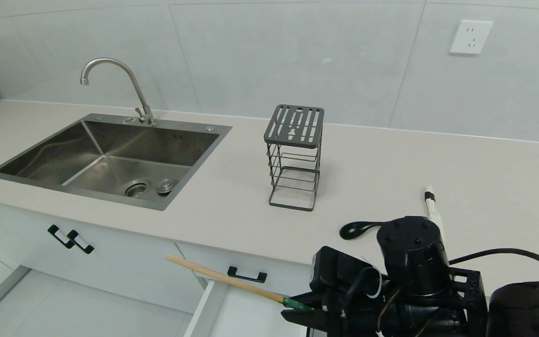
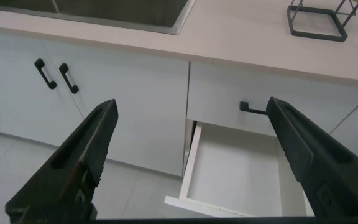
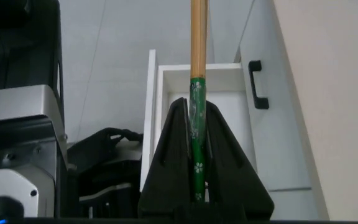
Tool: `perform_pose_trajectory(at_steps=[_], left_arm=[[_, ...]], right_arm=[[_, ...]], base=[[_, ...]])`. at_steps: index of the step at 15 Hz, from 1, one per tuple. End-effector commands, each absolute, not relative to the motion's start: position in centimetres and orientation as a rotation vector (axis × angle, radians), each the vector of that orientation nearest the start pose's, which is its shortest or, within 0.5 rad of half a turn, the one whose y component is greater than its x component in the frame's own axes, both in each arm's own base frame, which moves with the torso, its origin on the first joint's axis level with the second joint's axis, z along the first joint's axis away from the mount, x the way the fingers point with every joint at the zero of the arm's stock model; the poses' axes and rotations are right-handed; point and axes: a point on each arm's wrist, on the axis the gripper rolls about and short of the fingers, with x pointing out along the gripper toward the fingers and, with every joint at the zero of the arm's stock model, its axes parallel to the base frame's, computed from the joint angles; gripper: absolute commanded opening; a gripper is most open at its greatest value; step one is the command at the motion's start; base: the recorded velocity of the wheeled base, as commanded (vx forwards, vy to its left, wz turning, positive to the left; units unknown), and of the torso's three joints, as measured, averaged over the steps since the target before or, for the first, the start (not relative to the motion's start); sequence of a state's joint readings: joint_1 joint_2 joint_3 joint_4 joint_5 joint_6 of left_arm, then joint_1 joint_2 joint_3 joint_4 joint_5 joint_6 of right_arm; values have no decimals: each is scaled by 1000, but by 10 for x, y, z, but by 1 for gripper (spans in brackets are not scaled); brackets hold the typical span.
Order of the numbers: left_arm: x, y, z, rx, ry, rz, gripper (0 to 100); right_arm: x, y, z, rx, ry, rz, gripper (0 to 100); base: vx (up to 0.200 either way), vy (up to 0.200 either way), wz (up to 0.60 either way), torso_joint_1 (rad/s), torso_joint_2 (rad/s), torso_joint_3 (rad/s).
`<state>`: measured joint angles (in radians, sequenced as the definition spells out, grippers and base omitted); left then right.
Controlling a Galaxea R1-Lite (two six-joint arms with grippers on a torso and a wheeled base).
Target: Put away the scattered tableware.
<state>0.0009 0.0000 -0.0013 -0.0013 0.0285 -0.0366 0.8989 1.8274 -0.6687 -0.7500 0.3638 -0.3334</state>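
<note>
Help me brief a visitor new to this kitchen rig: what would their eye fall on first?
Probably the wooden chopstick, clamped by its green end in the right gripper and jutting out above the open drawer below the counter. Next comes the dark wire rack standing alone mid-counter, with the steel sink to its left.

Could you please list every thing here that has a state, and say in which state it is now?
drawer, pulled open.
cabinet doors under the sink, shut.
faucet, no water running.
rack, upright, holding nothing.
chopstick, gripped at its green end by the right gripper.
right gripper, shut on the chopstick.
left gripper, open, holding nothing.
black spoon, lying free on the counter.
white-handled utensil, lying on the counter, partly hidden.
</note>
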Motion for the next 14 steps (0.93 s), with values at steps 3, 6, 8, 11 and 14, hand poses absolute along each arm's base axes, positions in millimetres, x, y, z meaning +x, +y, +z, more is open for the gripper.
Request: perform_pose_trajectory(at_steps=[3, 6, 8, 11, 14], left_arm=[[-23, 1, 76, -37, -4, 29, 100], [-23, 1, 76, -37, -4, 31, 100], [-23, 1, 76, -37, -2, 31, 100], [-23, 1, 76, -37, -2, 29, 100], [-23, 1, 76, -37, -4, 31, 100]], right_arm=[[184, 260, 113, -410, 225, 1338, 0], [183, 263, 110, -417, 226, 1343, 0], [181, 264, 109, -423, 232, 1339, 0], [179, 267, 108, -426, 233, 1350, 0], [177, 268, 106, -428, 239, 1353, 0]], base=[[0, 0, 0, 0, 0, 0], [0, 0, 0, -119, 233, 122], [0, 0, 0, -261, 505, 254], [0, 0, 0, -269, 536, 256], [0, 0, 0, -277, 536, 264]])
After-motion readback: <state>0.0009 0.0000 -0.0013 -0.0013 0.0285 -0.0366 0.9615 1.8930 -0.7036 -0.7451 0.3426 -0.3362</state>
